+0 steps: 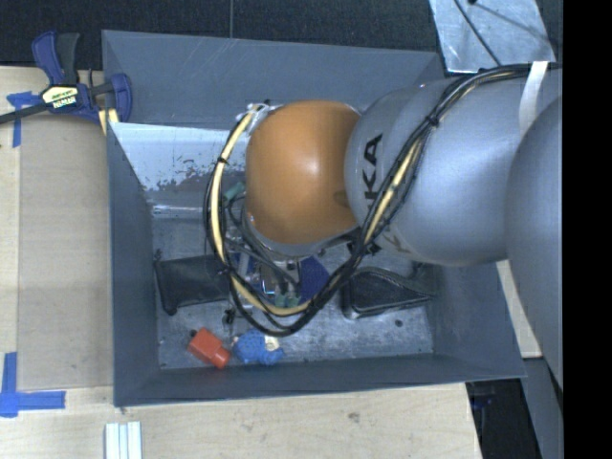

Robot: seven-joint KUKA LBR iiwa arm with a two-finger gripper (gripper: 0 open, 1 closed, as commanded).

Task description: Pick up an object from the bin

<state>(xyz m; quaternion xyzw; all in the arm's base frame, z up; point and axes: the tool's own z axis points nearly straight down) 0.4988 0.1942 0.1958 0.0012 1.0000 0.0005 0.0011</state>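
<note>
Grey metal bin: sloped walls, floor visible in the lower half of the frame.

Left of centre: a black flat wedge-shaped object lies on the floor, with its right end running under the robot's cabling.

Lower left of the floor, near the front wall: a small orange-red block lies just beside a blue crumpled lump. Whether the two touch cannot be told.

Centre: the gripper is low in the bin, below the rounded orange wrist cover and ringed by yellow and black cables. The cover and cables hide most of it. Whether the claw is open, closed or gripping anything cannot be told.

Just right of the gripper: a dark blue piece shows at its edge, partly hidden. It cannot be determined whether it is touched or held. This item and the black wedge are the things nearest the gripper.

Right of centre: a black glossy flat object lies on the floor, partly under the arm.

Right: the silver arm enters from the upper right of the frame.
</note>
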